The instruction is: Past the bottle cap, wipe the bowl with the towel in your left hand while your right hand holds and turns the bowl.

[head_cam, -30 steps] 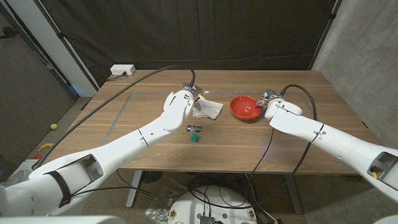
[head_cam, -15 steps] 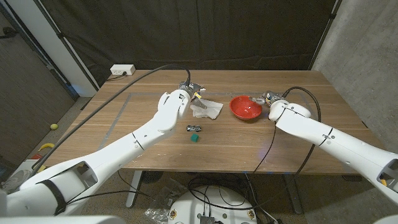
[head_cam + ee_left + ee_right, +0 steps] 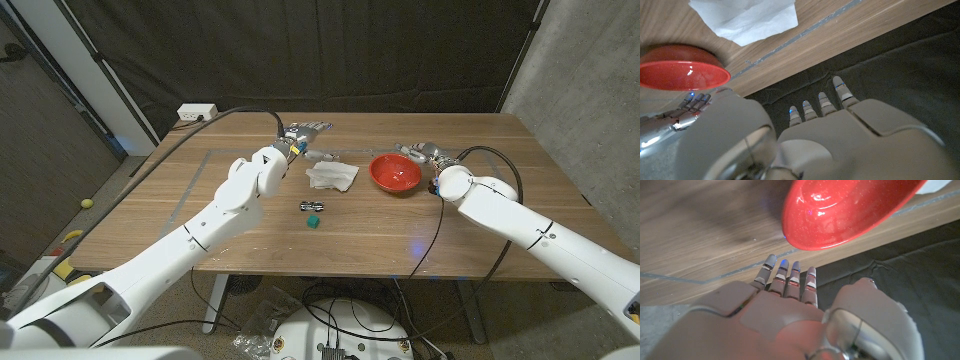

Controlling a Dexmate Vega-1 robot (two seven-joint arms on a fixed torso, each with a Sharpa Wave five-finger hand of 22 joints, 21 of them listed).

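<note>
Red bowl (image 3: 395,172) right of centre on the wooden table (image 3: 260,235), toward the far edge, upright. White towel (image 3: 331,177) crumpled just beside it on the left, apart from it, held by nothing. Nearer the front edge, a small dark elongated object (image 3: 311,207) and a green cube (image 3: 313,224) close together. Left hand (image 3: 302,133) raised beyond the towel near the far edge, fingers (image 3: 841,90) spread apart and empty. Right hand (image 3: 425,152) just beside the bowl's right rim, fingers (image 3: 790,277) extended and apart, gripping nothing; contact with the rim impossible to tell.
</note>
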